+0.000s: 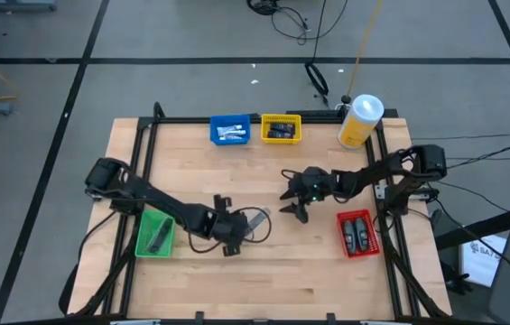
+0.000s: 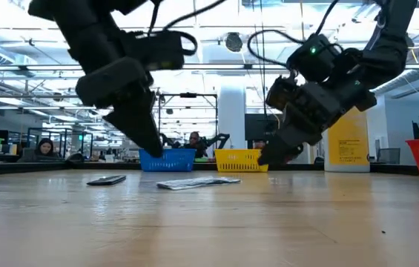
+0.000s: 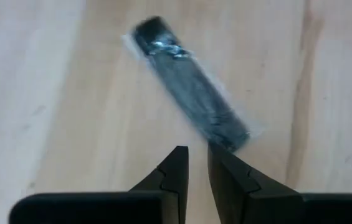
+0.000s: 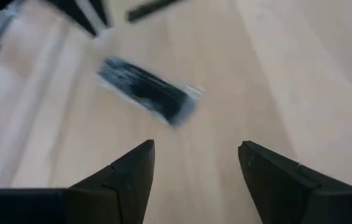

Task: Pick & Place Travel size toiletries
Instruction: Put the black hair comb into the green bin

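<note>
A dark sachet in a clear silvery wrapper (image 1: 255,219) (image 2: 198,182) lies flat on the wooden table between my two grippers. My left gripper (image 1: 240,227) (image 3: 198,163) hangs just short of one end of it, fingers almost together, tips above the table in the low view (image 2: 153,145). My right gripper (image 1: 292,203) (image 4: 195,163) is open and hovers to the sachet's right (image 4: 146,91), pointing at it. A second small dark item (image 2: 107,179) (image 4: 151,7) lies on the table nearby. Both grippers are empty.
Four small bins stand on the table: green (image 1: 155,233) at the left, red (image 1: 357,233) at the right, blue (image 1: 229,130) and yellow (image 1: 281,129) at the far edge, each holding small items. A yellow canister with a white lid (image 1: 360,121) stands at the far right corner.
</note>
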Controlling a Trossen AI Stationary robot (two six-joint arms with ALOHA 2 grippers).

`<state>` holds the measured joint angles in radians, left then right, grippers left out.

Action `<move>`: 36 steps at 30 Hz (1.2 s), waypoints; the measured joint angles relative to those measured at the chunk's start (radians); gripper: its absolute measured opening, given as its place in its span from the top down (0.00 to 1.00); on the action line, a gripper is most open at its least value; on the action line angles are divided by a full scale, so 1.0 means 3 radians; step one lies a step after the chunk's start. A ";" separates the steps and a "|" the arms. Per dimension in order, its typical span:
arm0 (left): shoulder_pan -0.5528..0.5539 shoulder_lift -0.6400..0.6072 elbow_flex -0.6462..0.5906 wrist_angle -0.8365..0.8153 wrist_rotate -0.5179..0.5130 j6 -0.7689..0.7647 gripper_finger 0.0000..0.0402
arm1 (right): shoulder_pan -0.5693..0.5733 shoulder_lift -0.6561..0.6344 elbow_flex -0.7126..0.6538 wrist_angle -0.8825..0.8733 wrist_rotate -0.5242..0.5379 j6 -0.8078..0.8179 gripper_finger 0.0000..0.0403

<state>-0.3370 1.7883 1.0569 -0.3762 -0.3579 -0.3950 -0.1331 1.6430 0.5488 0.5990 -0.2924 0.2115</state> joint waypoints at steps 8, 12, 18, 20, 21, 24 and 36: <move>0.0000 0.0201 0.0005 0.0891 0.0081 0.0332 0.84 | 0.0046 0.0252 0.0069 0.0462 -0.0001 -0.0074 0.38; 0.0007 0.0424 0.0004 0.1141 0.0235 0.0338 0.84 | 0.0002 0.0491 0.0216 0.0426 -0.0003 -0.0161 0.35; 0.0010 0.0664 0.0013 0.1188 0.0218 0.0150 0.84 | 0.0004 0.0878 0.0535 0.0424 -0.0072 -0.0401 0.33; 0.0009 0.0711 0.0014 0.1182 0.0201 0.0137 0.84 | -0.0018 0.0933 0.0584 0.0416 -0.0272 -0.0423 0.33; 0.0011 0.0717 0.0017 0.1188 0.0199 0.0129 0.84 | -0.0019 0.0980 0.0614 0.0439 -0.0361 -0.0432 0.33; 0.0013 0.0718 0.0017 0.1176 0.0200 0.0154 0.84 | -0.0020 0.1055 0.0655 0.0463 -0.0522 -0.0447 0.33; 0.0027 0.0724 0.0014 0.1021 0.0127 0.0188 0.84 | 0.0120 0.1098 0.0670 0.0356 -0.0586 -0.0402 0.33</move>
<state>-0.3289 2.0054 1.0611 -0.0700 -0.3199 -0.3386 -0.0970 1.9724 0.7498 0.7059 -0.4683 0.0909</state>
